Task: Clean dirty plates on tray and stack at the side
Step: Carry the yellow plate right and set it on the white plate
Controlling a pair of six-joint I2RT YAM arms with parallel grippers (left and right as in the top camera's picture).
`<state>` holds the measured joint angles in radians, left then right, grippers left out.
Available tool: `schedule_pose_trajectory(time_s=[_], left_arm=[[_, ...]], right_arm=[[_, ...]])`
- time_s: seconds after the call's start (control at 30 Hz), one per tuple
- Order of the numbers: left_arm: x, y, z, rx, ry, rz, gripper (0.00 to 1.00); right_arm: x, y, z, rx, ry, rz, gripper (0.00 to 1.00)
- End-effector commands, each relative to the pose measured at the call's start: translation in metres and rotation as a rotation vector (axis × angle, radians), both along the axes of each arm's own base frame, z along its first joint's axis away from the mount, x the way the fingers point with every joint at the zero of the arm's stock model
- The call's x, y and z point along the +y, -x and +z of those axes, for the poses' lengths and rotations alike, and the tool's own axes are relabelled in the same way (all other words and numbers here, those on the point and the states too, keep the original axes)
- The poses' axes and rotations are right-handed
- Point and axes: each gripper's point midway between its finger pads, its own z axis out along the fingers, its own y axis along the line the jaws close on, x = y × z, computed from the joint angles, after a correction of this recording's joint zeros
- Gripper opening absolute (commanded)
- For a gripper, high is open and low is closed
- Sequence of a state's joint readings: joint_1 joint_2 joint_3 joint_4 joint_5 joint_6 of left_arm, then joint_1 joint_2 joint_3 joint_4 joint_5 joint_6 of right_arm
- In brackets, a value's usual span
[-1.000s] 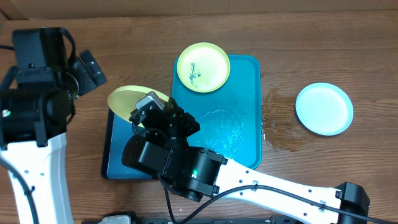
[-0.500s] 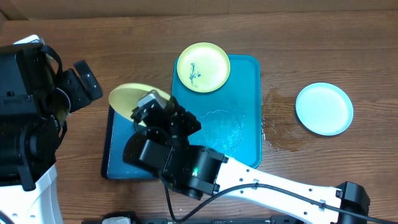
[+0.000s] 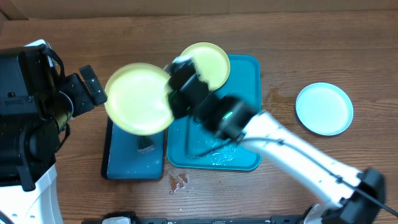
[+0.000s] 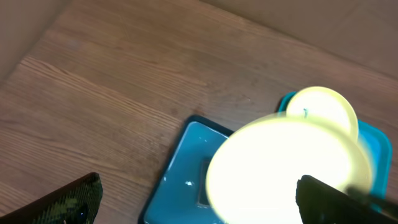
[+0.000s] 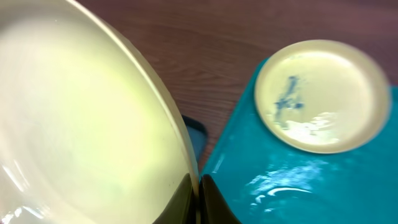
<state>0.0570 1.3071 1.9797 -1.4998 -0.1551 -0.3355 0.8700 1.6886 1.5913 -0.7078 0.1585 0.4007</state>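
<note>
The right hand [image 5: 198,194] was clamped on the rim of a yellow-green plate [image 3: 138,98], holding it in the air just left of the turquoise tray [image 3: 245,81]. Under the plate, a smaller dark blue tray [image 3: 124,158] lay against the turquoise tray's left side. A second yellow-green plate [image 3: 214,62], smeared blue-green, lay on the turquoise tray's far left corner. The pale blue plate [image 3: 324,109] sat on the table [image 3: 298,37], well right of the turquoise tray. The left hand [image 3: 93,87] hung farther left of it, fingers spread wide, holding nothing.
</note>
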Motion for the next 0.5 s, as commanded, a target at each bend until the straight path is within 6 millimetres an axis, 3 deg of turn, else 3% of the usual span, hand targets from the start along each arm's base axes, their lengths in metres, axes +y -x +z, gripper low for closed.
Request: schedule_pose_trajectory(time_s=[0.0, 0.1, 0.2, 0.3, 0.37, 0.47], left_arm=[[-0.011, 0.001, 0.004, -0.013, 0.036, -0.058, 1.00], [-0.013, 0.001, 0.004, -0.014, 0.044, -0.065, 1.00], [-0.015, 0.000, 0.004, -0.014, 0.053, -0.073, 1.00], [-0.018, 0.000, 0.004, -0.016, 0.066, -0.085, 1.00], [-0.018, 0.000, 0.004, -0.016, 0.065, -0.085, 1.00], [-0.018, 0.000, 0.004, -0.016, 0.065, -0.085, 1.00]], right_arm=[[-0.030, 0.005, 0.090, 0.103, -0.388, 0.157, 0.04], [-0.105, -0.027, 0.107, 0.118, -0.456, -0.028, 0.04], [-0.190, -0.052, 0.097, 0.152, -0.450, -0.270, 0.04], [-0.291, -0.064, 0.062, 0.230, -0.380, -0.589, 0.04], [-0.360, -0.058, 0.029, 0.305, -0.299, -0.819, 0.04], [-0.427, -0.038, -0.017, 0.444, -0.205, -1.038, 0.04]])
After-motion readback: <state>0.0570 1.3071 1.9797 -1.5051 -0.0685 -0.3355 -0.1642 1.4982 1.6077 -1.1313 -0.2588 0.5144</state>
